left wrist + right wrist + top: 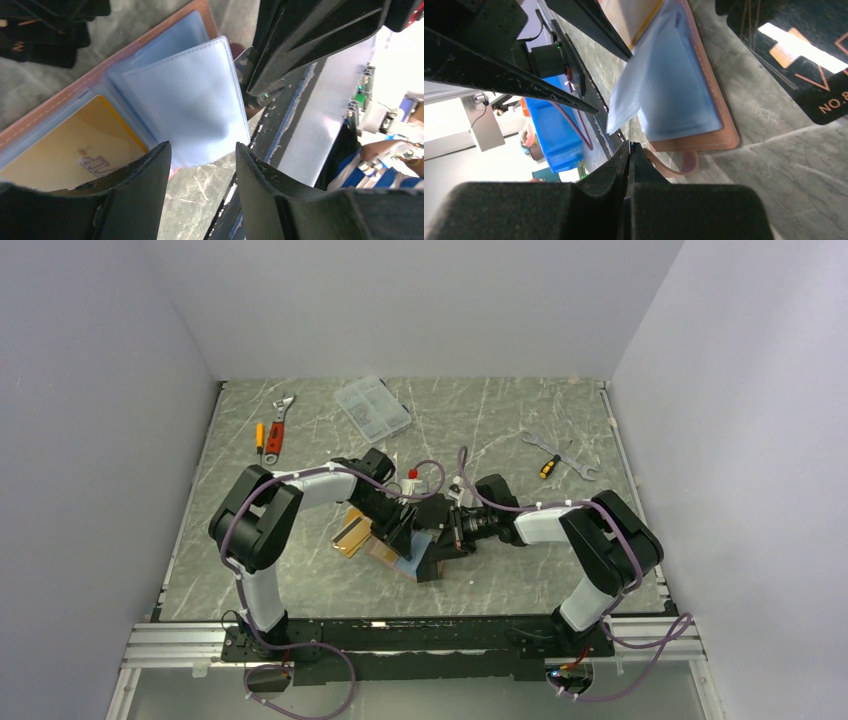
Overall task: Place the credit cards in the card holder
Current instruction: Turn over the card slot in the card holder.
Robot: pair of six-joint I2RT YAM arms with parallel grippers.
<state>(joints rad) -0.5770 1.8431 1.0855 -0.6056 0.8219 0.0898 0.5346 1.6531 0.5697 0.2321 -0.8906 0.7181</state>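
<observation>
The left arm [300, 488] and right arm [556, 523] bend inward from their near bases, wrists almost meeting at the centre. The left gripper [202, 150] holds its fingers spread apart; the right gripper [629, 146] presses its fingers flat together.

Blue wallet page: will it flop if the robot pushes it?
Probably floppy: the blue page bends and stands off the card holder. It looks thin and see-through, so likely very light. Its glossy surface may slip.
</observation>
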